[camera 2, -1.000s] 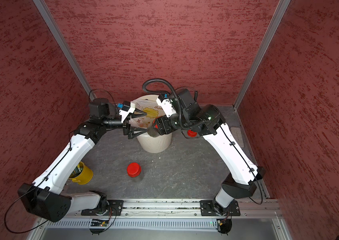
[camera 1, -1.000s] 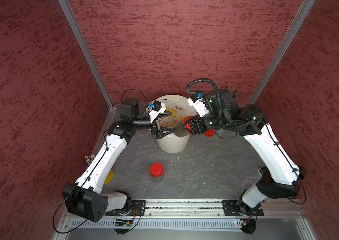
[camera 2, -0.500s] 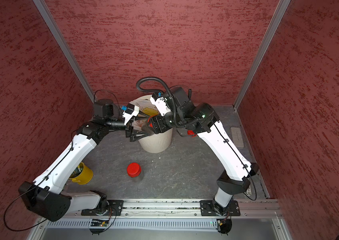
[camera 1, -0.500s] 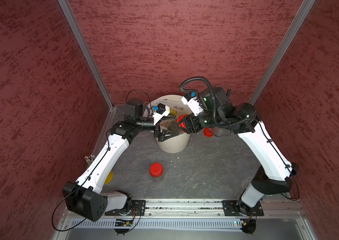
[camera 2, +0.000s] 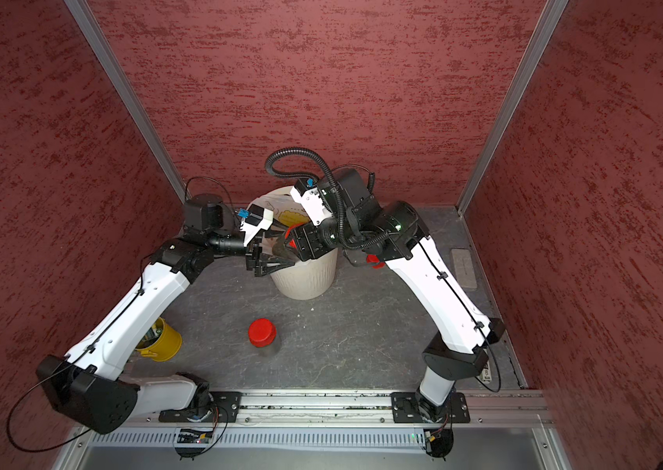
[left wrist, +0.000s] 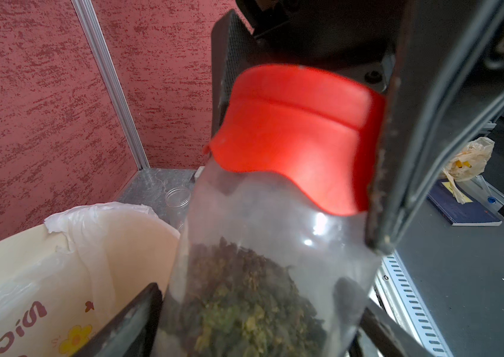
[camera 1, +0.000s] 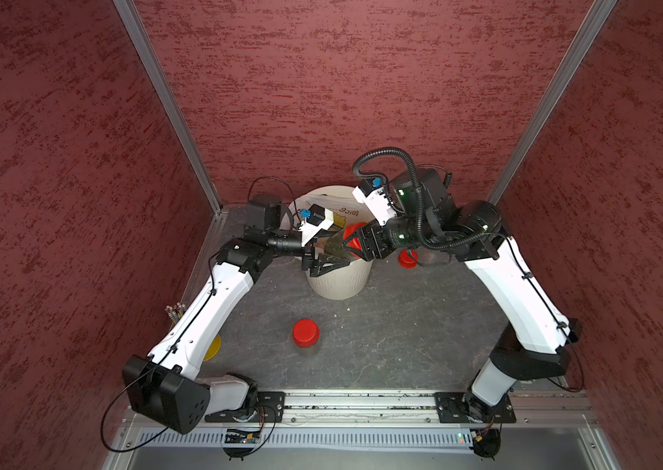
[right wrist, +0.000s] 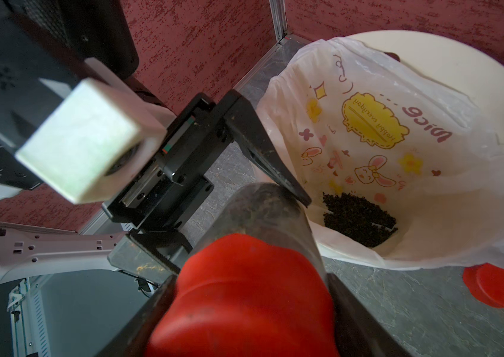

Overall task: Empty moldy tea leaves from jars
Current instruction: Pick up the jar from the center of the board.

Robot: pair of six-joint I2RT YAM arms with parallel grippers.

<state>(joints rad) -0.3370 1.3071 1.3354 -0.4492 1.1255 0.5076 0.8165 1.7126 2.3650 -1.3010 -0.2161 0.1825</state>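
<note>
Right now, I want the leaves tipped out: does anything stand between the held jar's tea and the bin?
Yes. The red lid still caps the jar, clamped in the fingers of the right gripper. The bin's bag lies open, nothing visible across it.

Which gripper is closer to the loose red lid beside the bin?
Right. The right gripper, gripping a jar above the bin, reaches in from beside the loose red lid; the left gripper reaches in from the bin's left.

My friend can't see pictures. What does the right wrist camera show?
The right gripper holds a jar by its red lid, with the left gripper straddling its body. A printed bag in a cream bin holds tea leaves; a loose lid lies beside it.
</note>
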